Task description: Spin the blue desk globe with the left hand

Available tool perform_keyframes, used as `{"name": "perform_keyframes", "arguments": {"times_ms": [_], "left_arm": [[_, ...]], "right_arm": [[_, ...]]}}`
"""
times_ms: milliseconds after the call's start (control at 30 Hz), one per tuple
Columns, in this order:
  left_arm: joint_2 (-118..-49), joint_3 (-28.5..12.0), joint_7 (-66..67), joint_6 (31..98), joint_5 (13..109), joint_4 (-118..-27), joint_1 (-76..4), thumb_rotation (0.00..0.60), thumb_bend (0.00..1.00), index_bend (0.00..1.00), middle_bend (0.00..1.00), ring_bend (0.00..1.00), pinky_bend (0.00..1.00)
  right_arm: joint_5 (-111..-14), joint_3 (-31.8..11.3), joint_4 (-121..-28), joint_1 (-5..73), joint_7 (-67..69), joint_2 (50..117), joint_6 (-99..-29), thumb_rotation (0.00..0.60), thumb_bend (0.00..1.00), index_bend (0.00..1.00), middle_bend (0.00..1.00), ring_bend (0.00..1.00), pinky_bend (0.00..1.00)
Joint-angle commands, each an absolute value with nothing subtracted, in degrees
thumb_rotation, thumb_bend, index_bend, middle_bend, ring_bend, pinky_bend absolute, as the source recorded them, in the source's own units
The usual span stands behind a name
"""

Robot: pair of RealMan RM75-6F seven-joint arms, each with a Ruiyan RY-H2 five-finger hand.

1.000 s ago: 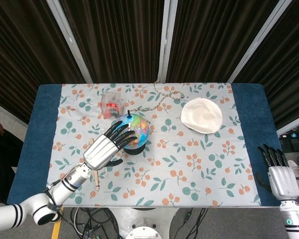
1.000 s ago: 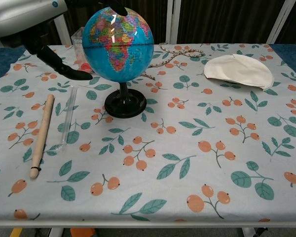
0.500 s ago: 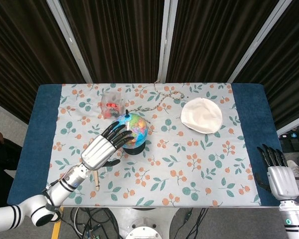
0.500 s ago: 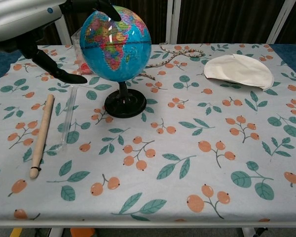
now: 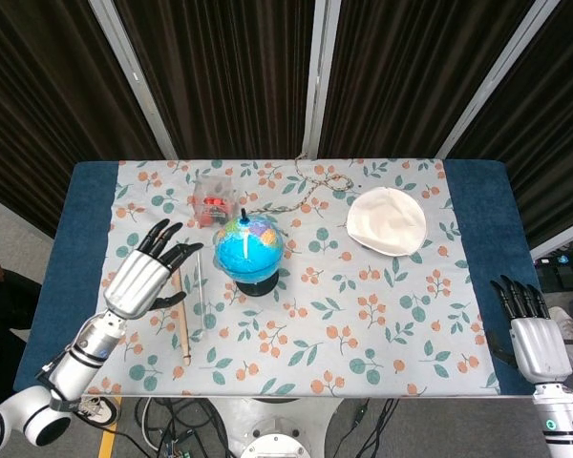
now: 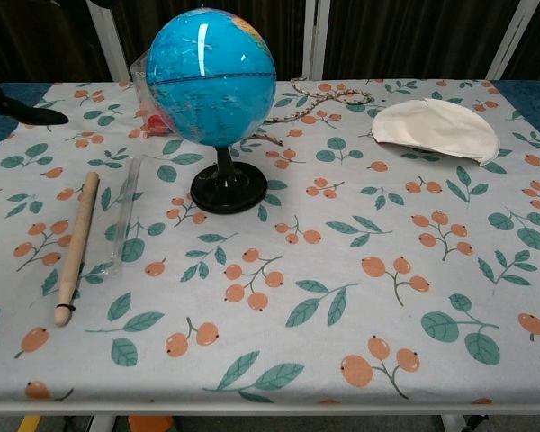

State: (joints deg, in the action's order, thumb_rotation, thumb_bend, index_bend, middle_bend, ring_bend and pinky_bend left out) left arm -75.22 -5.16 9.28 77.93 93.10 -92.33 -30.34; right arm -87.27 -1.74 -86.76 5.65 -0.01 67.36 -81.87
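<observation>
Globe (image 5: 248, 250) stands upright on its black base (image 6: 229, 192) mid-tabletop, well to the right of the left hand (image 5: 145, 275), nothing touching it. Fingers (image 5: 160, 239) spread, released, holding nothing. We judge the flick delivered and the hand clear. If another spin is wanted, fingers must reach right and brush the sphere sideways. Right hand (image 5: 532, 329) idle at the tabletop's edge, fingers straight, empty.
</observation>
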Motion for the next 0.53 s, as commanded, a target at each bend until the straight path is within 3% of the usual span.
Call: {"name": "perform_keyframes", "arguments": {"times_ms": [33,333,533], "left_arm": [[-74.06,-4.64,8.88,80.61,93.11,-91.95,-28.24,0.6,0.12,0.18,0.3,0.04,0.04],[-70.12,0.95,5.82,87.59,90.52,-89.89,-17.65,0.6,0.12,0.2,0.19,0.04,0.04],[-68.5,2.65,4.08,91.41,89.81,-85.64,-12.33,0.6,0.12,0.22,0.18,0.04,0.04]], "right_arm": [[-87.24,-1.74,-86.78,5.62,-0.05,67.36,-81.92,0.6,0.33,0.0,0.0,0.0,0.0],[-87.68,-1.98,-88.6,5.69,-1.39,66.8,-82.56,0.6,0.33,0.0,0.0,0.0,0.0],[-88.36,-1.78,-90.27,6.25,-3.77,67.38,-82.06,0.6,0.33,0.0,0.0,0.0,0.0]]}}
